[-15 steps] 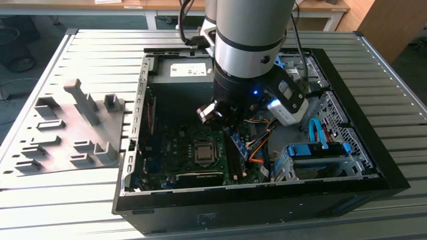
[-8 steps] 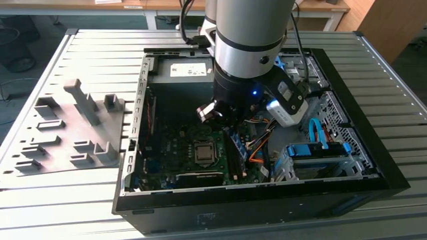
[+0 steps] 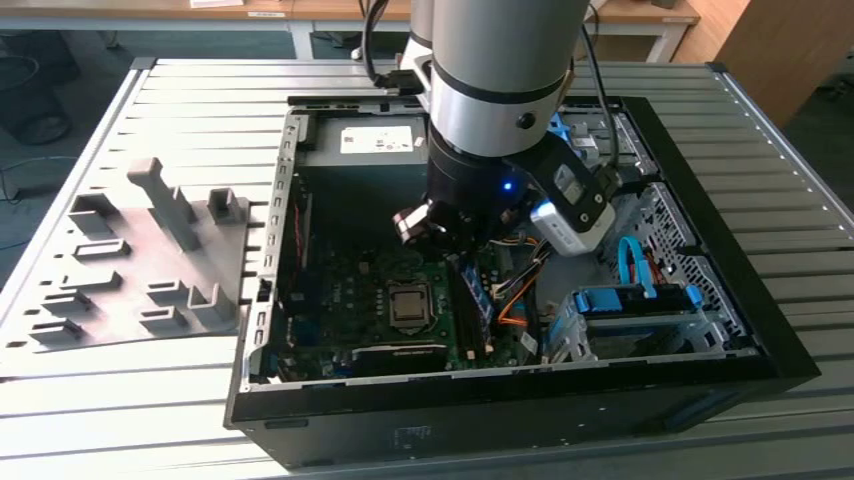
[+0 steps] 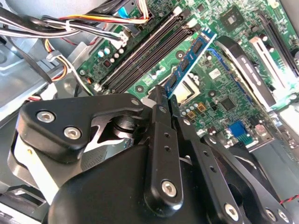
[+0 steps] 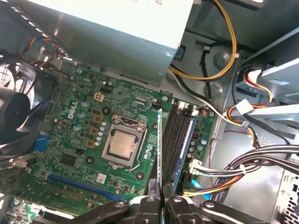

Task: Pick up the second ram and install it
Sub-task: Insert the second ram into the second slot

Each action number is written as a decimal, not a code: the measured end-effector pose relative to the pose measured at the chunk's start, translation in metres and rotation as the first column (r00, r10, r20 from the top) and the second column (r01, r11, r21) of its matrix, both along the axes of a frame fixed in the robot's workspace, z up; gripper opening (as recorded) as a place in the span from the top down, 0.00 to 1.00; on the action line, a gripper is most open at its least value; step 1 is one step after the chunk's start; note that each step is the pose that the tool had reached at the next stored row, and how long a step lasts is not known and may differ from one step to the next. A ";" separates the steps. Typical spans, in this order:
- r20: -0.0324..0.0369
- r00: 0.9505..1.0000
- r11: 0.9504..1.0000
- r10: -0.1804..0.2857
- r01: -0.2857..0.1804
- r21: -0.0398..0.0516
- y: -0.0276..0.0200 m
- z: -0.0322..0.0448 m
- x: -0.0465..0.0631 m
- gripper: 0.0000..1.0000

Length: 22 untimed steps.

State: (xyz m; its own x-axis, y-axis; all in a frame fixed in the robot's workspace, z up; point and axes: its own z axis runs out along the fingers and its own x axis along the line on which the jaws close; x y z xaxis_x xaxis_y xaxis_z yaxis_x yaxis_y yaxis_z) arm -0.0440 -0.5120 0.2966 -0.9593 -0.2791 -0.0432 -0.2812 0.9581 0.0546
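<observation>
One strip, the second ram point(image 5: 160, 140), stands edge-on, pinched in the narrowed gripper point(image 5: 160, 192) above the slots point(image 5: 170, 135) of the motherboard point(image 5: 84, 135), seemingly not yet seated. Risk: a slight tilt would jam it against a slot wall.

First wrist view: second ram point(image 5: 160, 144) lower end hidden in claw point(image 5: 160, 190); fan point(image 5: 16, 112) cut off by edge.
</observation>
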 end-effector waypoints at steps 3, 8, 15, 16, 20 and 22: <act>0.000 1.000 1.000 -0.010 0.010 0.000 0.0000 0.0000 0.000 0.86; 0.000 1.000 1.000 -0.031 0.031 0.000 0.0000 0.0000 0.000 0.86; 0.000 0.996 0.996 -0.089 0.089 0.000 0.0001 -0.0005 0.000 0.86; 0.000 0.995 0.995 -0.101 0.101 0.000 0.0000 -0.0006 0.000 0.86; 0.000 0.991 0.991 -0.134 0.134 0.000 0.0000 -0.0008 0.000 0.86; 0.000 0.990 0.990 -0.140 0.140 -0.001 0.0001 -0.0010 0.000 0.86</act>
